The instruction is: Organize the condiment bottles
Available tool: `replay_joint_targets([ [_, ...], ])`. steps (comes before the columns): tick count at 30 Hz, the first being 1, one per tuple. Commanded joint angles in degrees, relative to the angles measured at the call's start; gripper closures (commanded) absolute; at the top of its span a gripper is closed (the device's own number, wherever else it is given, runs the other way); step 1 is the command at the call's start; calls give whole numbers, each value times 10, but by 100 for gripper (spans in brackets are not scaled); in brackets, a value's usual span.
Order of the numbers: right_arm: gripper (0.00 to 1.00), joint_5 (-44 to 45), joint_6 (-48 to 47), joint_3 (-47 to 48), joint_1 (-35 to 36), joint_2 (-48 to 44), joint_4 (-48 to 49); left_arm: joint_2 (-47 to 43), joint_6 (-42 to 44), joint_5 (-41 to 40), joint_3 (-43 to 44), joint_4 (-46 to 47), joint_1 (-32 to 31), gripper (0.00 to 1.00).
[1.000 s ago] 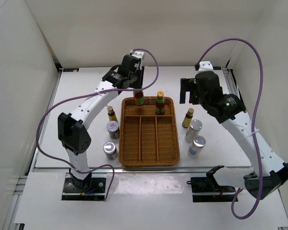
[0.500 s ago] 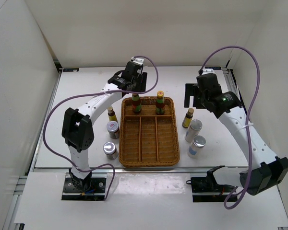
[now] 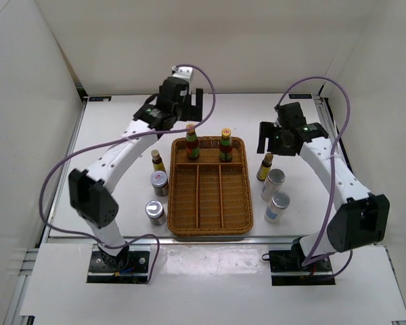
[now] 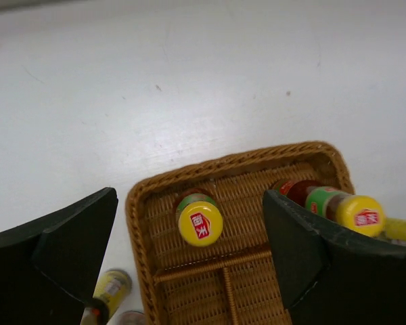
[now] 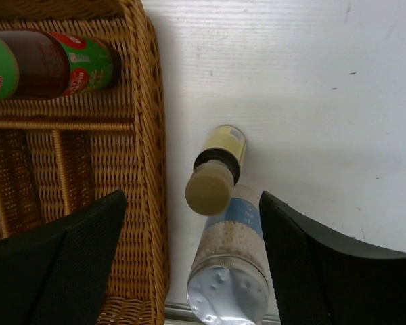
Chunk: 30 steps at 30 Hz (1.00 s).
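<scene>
At the left of the table, outside the wicker tray (image 3: pixel 178 203), a small dark bottle (image 3: pixel 157 160) stands farthest. A silver-lidded jar (image 3: pixel 159 182) stands just nearer, and a second jar (image 3: pixel 155 212) nearer still. All three are apart from one another and close to the tray's left wall. The left gripper (image 3: pixel 195 105) hangs above the tray's far left corner, fingers spread wide with nothing held. Its wrist view looks straight down on the yellow cap of the left tall sauce bottle (image 4: pixel 199 223), upright in the tray's far cross compartment, with clear space between cap and each finger. That view catches the left small bottle only at its lower edge. The right tall sauce bottle (image 3: pixel 225 145) stands upright in the same compartment, apart from the first. Right of the tray, the other small dark bottle (image 3: pixel 265 166) stands just beside the right wall, a third jar (image 3: pixel 273 184) nearer, and a fourth jar (image 3: pixel 278 206) nearer again. The right gripper (image 3: pixel 267 138) hovers over this small bottle, fingers wide apart and empty. Its wrist view shows the pale cap between the two dark fingers, with the tray wall close by the left finger. The third jar sits just nearer than the bottle; whether they touch cannot be told. Only the top view shows the fourth jar.
</scene>
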Motion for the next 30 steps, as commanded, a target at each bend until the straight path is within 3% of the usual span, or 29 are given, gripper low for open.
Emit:
replay_joint_targets([
  [1, 19, -31, 4, -3, -2, 31, 20, -121, 19, -44, 14, -4, 3, 1],
  [6, 24, -18, 15, -16, -2, 49, 26, -213, 32, -57, -66, -11, 55, 1],
  [10, 31, -2, 15, -21, -2, 55, 26, -279, 17, -76, -194, -11, 109, 1],
  [15, 52, 10, 15, -26, 3, 60, 31, -329, 1, -69, -296, -11, 157, 1],
  [22, 82, 57, 9, 8, 9, 60, 15, -395, -5, -99, -425, 57, 157, 1],
  [30, 100, 132, -8, 79, 73, -24, -9, -427, -10, -117, -476, 81, 157, 1],
])
